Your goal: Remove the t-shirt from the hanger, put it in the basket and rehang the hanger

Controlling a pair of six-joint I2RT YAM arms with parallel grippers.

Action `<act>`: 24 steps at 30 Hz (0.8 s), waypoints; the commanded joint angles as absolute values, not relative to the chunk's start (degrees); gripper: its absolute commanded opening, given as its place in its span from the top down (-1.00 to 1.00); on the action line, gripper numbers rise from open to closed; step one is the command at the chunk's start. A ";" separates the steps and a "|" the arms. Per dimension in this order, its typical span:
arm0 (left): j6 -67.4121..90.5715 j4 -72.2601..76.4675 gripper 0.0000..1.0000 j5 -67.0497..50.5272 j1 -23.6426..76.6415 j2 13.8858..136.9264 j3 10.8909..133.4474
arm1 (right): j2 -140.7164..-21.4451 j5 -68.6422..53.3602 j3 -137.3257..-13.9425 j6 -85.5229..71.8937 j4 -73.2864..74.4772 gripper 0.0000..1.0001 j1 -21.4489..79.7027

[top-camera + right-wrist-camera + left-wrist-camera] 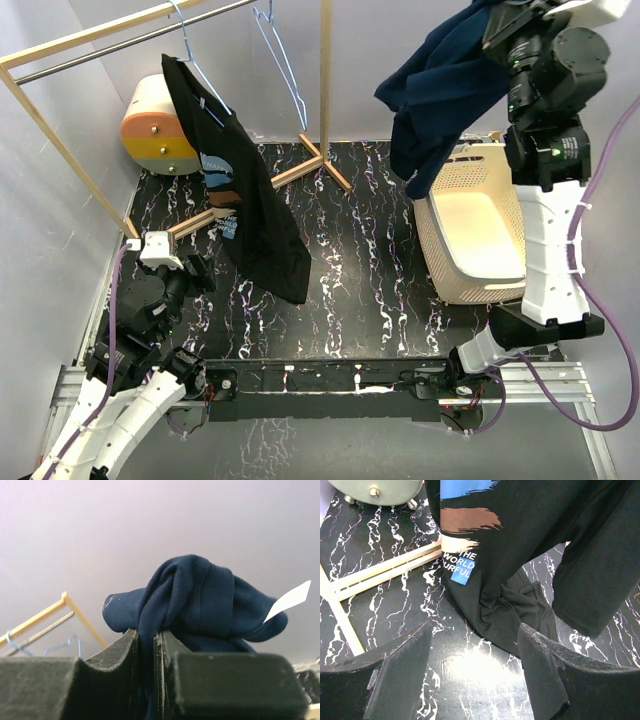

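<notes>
Right gripper [145, 637]: jaws clenched on a fold of the navy t-shirt [200, 600], cloth pinched between the two pads. The arm is raised into the upper right of the top view. The navy t-shirt hangs bunched below the gripper, off any hanger, over the far left corner of the cream basket [480, 235]. Whether the cloth touches the basket rim cannot be told. A white tag [292, 597] sticks out at the right of the bundle.

Left gripper [476, 630]: jaws spread, nothing between them. It sits low at the lower left of the top view and points at the black t-shirt [535, 530]. The fingertips are near the hem but apart from it.

The black t-shirt hangs on a blue wire hanger [192, 55] from the rack rail [100, 52], upper left of the top view. It drapes slantwise toward the frame centre, and its lower edge appears to reach the table [360, 260]. The print has blue and brown strokes and a blue patch with white letters.

A second blue hanger [283, 60] hangs bare, just right of the first.

An orange and white rounded object [155, 125] stands behind the rack, upper left.
</notes>
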State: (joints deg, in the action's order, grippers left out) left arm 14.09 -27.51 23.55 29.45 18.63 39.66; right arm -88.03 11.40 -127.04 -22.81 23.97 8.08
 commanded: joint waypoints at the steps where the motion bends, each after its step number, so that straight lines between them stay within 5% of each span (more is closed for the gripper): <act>1: 13.97 -27.43 -0.35 23.91 29.38 18.90 40.00 | -86.71 24.71 -133.63 -16.14 18.33 0.84 7.91; 13: 13.81 -26.86 -0.35 22.73 29.36 19.07 39.76 | -77.91 37.80 -110.11 -11.31 13.95 0.84 2.02; 24: 13.62 -26.55 -0.35 21.73 29.43 19.86 39.58 | -84.04 33.87 -119.62 -13.19 21.80 0.84 -6.02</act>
